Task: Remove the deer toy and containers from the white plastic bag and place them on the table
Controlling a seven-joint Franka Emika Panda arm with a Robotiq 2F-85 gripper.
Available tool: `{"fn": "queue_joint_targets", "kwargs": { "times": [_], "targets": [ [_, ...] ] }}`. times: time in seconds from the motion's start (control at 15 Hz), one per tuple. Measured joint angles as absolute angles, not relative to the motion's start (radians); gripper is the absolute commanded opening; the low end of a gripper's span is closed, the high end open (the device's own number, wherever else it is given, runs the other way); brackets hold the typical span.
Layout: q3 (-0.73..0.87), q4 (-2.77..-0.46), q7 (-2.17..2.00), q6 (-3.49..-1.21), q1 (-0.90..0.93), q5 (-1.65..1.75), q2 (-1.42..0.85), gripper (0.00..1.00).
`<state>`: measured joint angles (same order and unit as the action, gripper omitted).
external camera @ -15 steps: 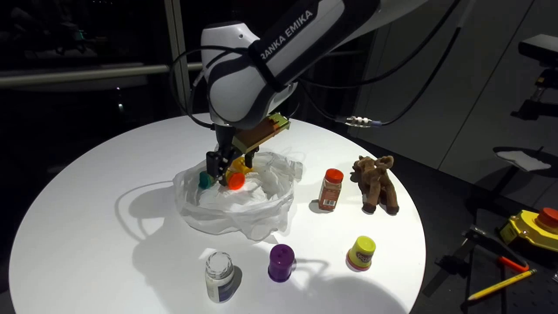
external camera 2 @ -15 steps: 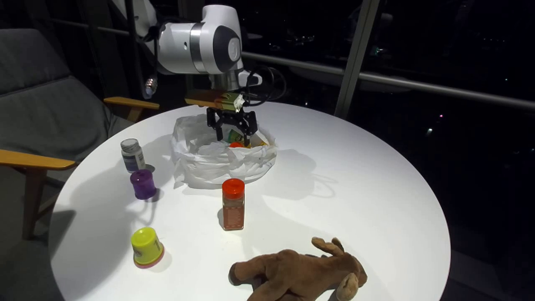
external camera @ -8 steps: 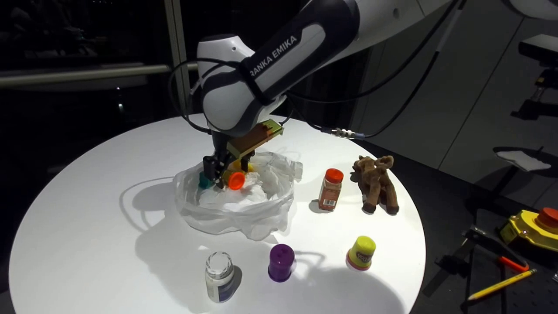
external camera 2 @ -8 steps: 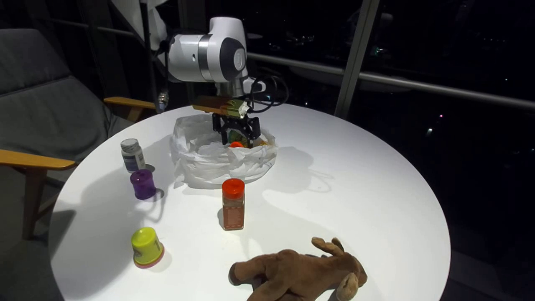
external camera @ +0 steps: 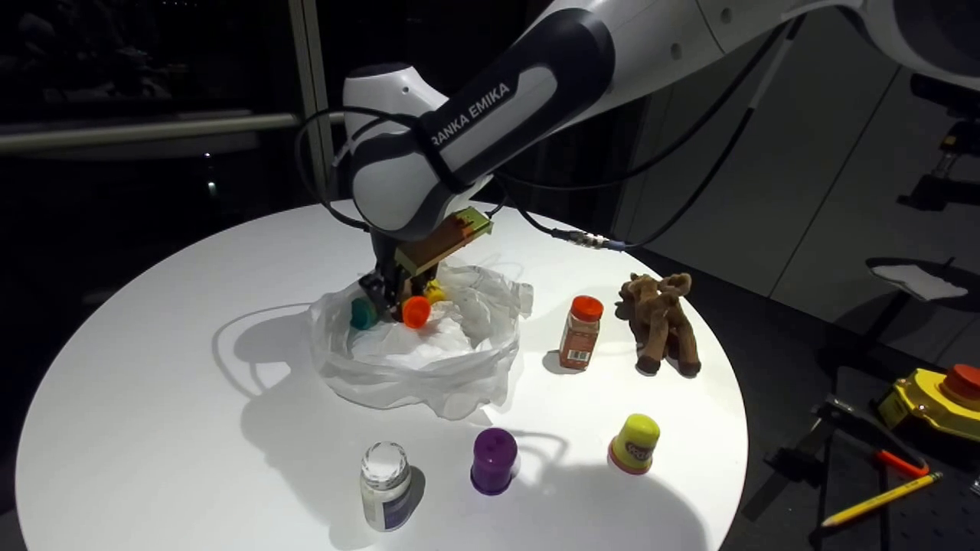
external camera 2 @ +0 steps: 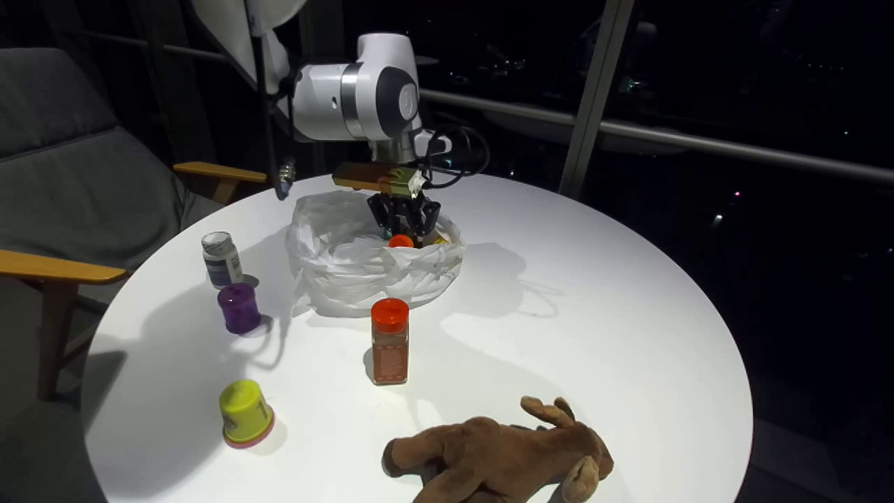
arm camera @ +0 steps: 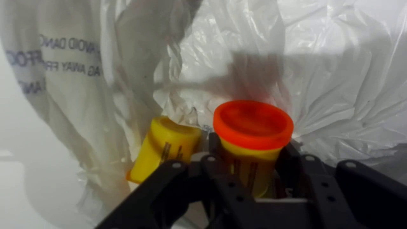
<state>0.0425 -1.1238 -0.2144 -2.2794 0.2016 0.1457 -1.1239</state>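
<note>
The white robot arm (external camera: 555,80) reads "RANKA EMIKA"; mirrored print on the crinkled translucent white plastic bag (arm camera: 73,105) shows "AVOID DANG" and "AG AWAY FR". Inside, the black two-fingered hand (arm camera: 252,148) is clamped on a yellow tub with an orange-red lid (arm camera: 253,138), near another yellow tub (arm camera: 168,144). In an exterior view, a brown plush deer (external camera: 662,325) rests on the round white surface (external camera: 168,398) at the bag's three o'clock, beyond a clear red-lidded, barcoded jar (external camera: 579,337); a yellow-green tub (external camera: 635,444), lettering blurred, stands at four, a purple container (external camera: 494,461) at five, a white-grey jar (external camera: 385,487) at six. Toward ten are dark windows (external camera: 153,61) and a metal rail (external camera: 153,136).
</note>
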Motion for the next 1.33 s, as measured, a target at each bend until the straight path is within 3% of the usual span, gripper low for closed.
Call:
{"fn": "queue_joint_targets", "kwargs": {
  "times": [0.47,1.33],
  "targets": [
    [0.08,-1.172,-0.301,-2.28,0.265,0.153,-1.064,0.19],
    [0.153,-1.781,-0.797,-2.28,0.454,0.265,-0.619,0.19]
  ]
}}
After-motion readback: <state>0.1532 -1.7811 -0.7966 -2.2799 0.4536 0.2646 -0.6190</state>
